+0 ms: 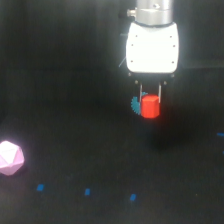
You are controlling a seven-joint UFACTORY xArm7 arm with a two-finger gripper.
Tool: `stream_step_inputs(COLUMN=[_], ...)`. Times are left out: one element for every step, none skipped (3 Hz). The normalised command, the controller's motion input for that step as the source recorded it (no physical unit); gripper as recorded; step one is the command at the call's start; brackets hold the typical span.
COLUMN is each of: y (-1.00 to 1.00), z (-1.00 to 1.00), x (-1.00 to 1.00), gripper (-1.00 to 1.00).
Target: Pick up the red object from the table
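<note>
Red object (149,106) sits pinched between the gripper (150,102) fingers, seemingly clear of the black table (75,150), cyan spiky ball (135,104) just behind-left; grasp made, only holding it up remains

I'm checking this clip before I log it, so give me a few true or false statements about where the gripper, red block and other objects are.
1. The red block sits between the fingers of the gripper. True.
2. The pink polyhedron lies directly under the gripper. False: it is far off at the exterior view's left edge.
3. A cyan spiky ball shows just beside the red block, on the view's left of it. True.
4. The table is white. False: it is black, with small blue marks.
5. The gripper body is white. True.
</note>
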Motion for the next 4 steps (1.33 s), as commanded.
stream_step_inputs(y=[0.35, 0.30, 0.59, -0.74], z=[-0.18, 0.12, -0.04, -0.16], x=[-0.12, 0.30, 0.03, -0.82], gripper=[-0.97, -1.00, -1.00, -0.95])
